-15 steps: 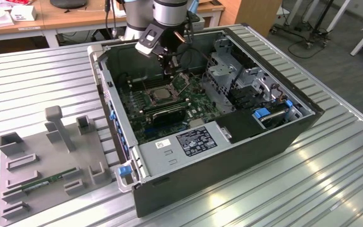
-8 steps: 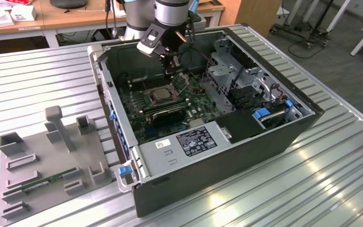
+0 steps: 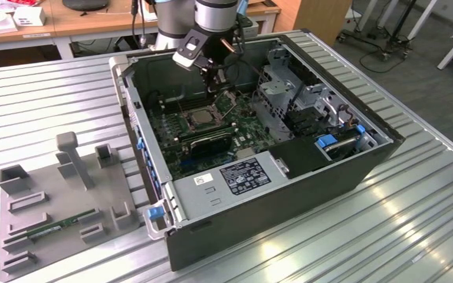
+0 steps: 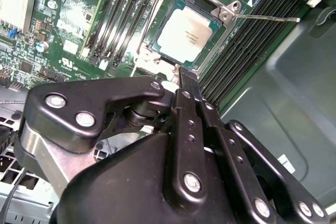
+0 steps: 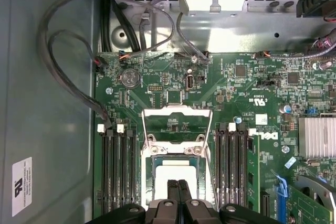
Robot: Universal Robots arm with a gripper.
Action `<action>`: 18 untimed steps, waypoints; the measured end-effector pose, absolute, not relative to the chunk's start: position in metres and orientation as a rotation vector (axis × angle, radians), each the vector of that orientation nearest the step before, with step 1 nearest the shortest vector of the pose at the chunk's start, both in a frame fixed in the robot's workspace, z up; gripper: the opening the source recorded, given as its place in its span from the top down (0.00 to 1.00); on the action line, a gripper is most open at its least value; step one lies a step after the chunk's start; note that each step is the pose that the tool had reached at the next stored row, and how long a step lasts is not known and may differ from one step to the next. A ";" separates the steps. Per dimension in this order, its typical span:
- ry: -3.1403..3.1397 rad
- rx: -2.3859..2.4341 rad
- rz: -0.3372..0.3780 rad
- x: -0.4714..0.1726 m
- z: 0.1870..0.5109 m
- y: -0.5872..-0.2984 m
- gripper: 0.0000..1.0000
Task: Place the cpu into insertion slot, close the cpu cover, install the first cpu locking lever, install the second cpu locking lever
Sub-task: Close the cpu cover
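Note:
The cpu [image 5: 176, 174] [image 4: 185, 34] [image 3: 201, 117], with its silver-tan top, lies in the insertion slot [image 5: 147, 177] [image 4: 157, 20] on the green motherboard. The cpu cover [image 5: 177, 113] stands swung up off the slot, and board shows through its window. A thin metal locking lever [image 4: 268, 18] sticks out sideways from one socket corner. My gripper [image 5: 177, 190] [image 4: 181, 74] [image 3: 213, 82] hovers just above the socket's edge. Its two black fingers are pressed together, shut, with nothing between them.
Black memory slots [image 5: 118, 171] [image 5: 233, 166] flank the socket. Cables [image 5: 63, 51] and a metal drive cage [image 3: 282, 88] crowd the open computer case [image 3: 305, 171]. A grey fixture [image 3: 61, 206] at the exterior view's left holds a green memory stick [image 3: 53, 227].

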State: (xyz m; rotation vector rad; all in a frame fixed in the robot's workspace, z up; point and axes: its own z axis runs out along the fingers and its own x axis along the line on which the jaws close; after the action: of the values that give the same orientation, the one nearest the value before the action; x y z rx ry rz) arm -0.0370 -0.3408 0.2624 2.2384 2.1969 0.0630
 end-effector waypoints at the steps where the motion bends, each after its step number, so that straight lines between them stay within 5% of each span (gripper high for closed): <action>1: 2.197 2.238 0.063 -0.037 0.262 -0.341 0.89; 18: 2.197 2.239 0.063 -0.031 0.262 -0.341 0.89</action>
State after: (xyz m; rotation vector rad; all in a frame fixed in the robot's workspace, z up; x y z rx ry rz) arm -0.0305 -0.3408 0.2624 2.2386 2.1967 0.0630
